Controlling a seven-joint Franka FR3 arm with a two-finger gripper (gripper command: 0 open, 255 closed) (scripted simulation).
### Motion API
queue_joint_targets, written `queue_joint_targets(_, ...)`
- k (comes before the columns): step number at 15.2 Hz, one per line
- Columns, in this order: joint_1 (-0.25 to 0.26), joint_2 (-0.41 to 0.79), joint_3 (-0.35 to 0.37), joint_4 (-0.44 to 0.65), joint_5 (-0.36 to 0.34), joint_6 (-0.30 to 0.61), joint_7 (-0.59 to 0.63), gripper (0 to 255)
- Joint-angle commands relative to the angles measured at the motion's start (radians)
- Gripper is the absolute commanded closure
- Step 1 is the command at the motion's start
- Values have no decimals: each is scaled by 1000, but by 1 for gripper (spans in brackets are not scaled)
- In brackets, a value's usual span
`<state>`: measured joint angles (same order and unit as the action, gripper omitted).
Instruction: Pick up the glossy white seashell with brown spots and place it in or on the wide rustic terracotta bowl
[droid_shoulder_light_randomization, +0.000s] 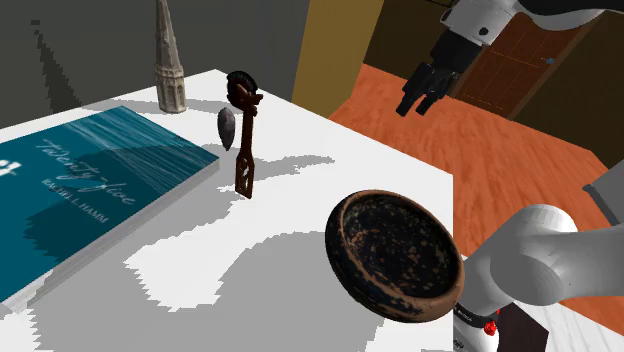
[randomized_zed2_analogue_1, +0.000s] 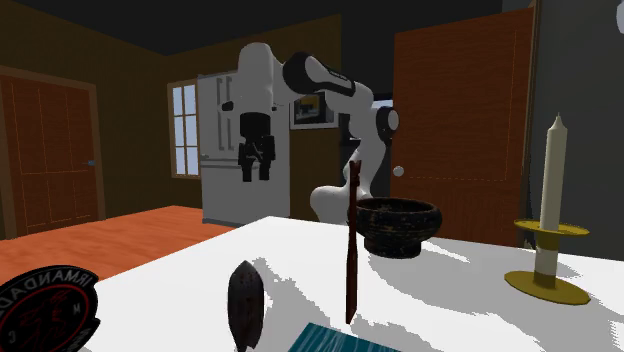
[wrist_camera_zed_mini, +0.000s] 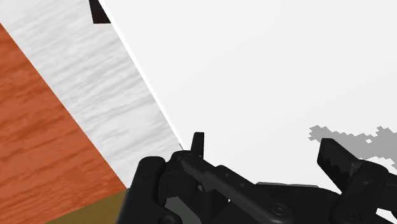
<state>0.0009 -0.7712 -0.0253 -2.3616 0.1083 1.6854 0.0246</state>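
Note:
The seashell (droid_shoulder_light_randomization: 228, 128) is a small dark grey-brown oval standing upright on the white table (droid_shoulder_light_randomization: 300, 200), close beside a tall dark brown carved stick (droid_shoulder_light_randomization: 243, 135). In the second exterior view the shell (randomized_zed2_analogue_1: 245, 305) is near the front. The wide bowl (droid_shoulder_light_randomization: 395, 255), dark brown and mottled, rests near the arm's base and also shows in the second exterior view (randomized_zed2_analogue_1: 399, 225). My gripper (droid_shoulder_light_randomization: 420, 103) hangs high above the table's far edge, well away from shell and bowl, open and holding nothing. The wrist view has my gripper (wrist_camera_zed_mini: 264, 149) with fingers apart over bare table.
A large teal book (droid_shoulder_light_randomization: 90, 190) covers the shoulder view's left side of the table. A grey-brown stone spire (droid_shoulder_light_randomization: 168, 60) stands at the far corner; the second exterior view shows a pale candle on a brass holder (randomized_zed2_analogue_1: 548, 250). Orange wood floor (droid_shoulder_light_randomization: 480, 120) lies beyond the table edge.

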Motion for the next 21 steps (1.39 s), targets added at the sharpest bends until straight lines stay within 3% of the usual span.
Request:
queue_joint_targets(1,0,0,0,0,0,0,0,0)
queue_joint_targets(11,84,311,156,211,27,81,71,0)
queue_joint_targets(21,152,650,300,513,-41,88,166,0)
